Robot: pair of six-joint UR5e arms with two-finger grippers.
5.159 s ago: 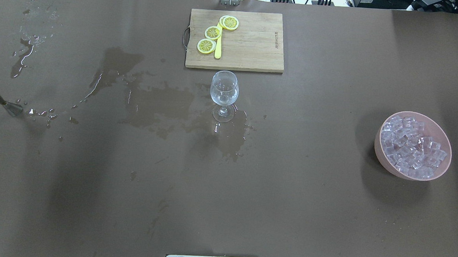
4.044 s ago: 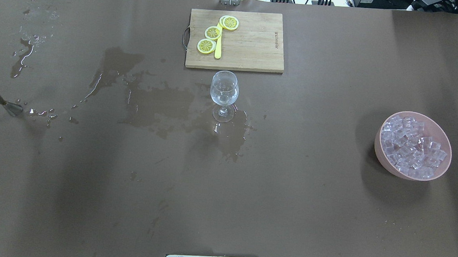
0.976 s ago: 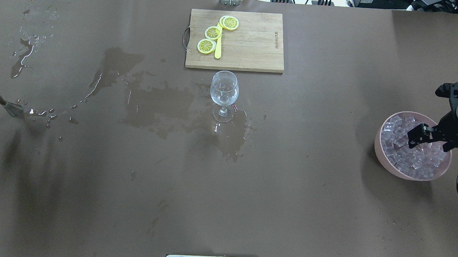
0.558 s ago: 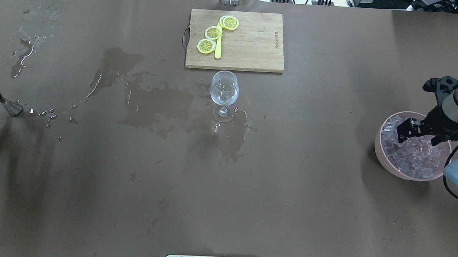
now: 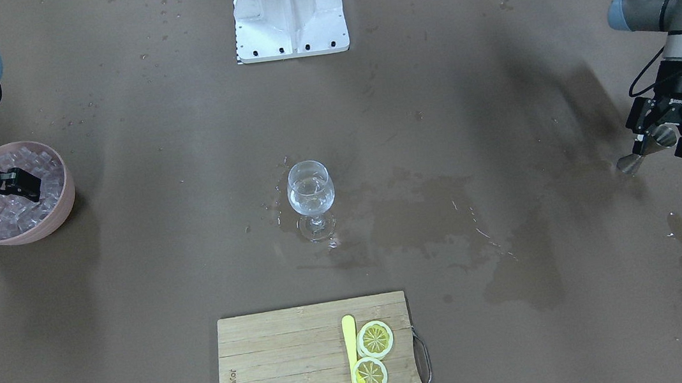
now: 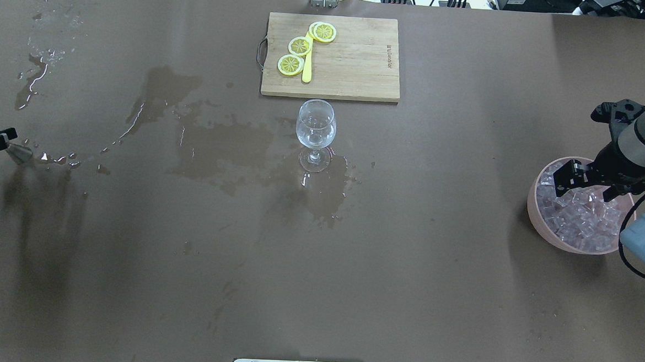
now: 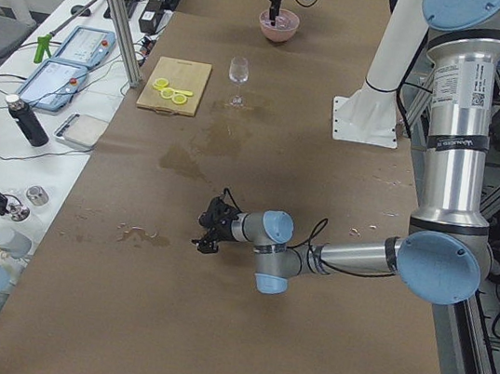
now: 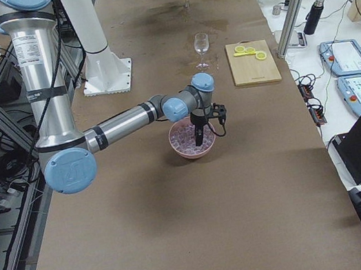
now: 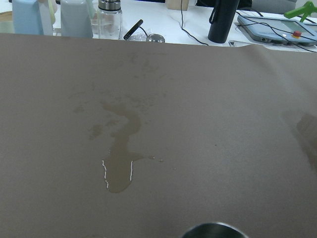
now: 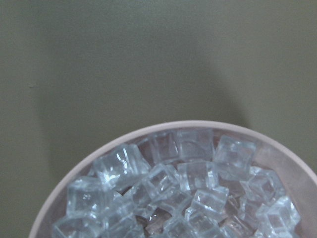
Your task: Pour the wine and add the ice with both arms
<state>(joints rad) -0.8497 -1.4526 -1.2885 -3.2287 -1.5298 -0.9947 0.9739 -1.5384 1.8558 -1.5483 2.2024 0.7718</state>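
Observation:
A stemmed wine glass (image 6: 315, 130) stands mid-table with a little clear liquid in it; it also shows in the front view (image 5: 311, 193). A pink bowl (image 6: 537, 214) at the right holds many clear ice cubes (image 6: 579, 221). My right gripper (image 6: 586, 186) is open and hangs just over the ice, its fingers low inside the bowl; the wrist view shows the ice (image 10: 178, 188), the bowl's rim and bare table. A steel jigger (image 5: 635, 156) stands at the far left. My left gripper (image 5: 662, 132) is open, its fingers straddling the jigger's upper cone.
A wooden cutting board (image 6: 356, 61) with lemon slices (image 6: 300, 46) and a yellow tool lies just behind the glass. Wet patches (image 6: 219, 142) spread left of and around the glass. The white stand base (image 5: 288, 11) sits at the table's near edge.
Both arms have come into view. My right gripper moved in over the ice bowl and shifted left. My left gripper slid in around the jigger's top.

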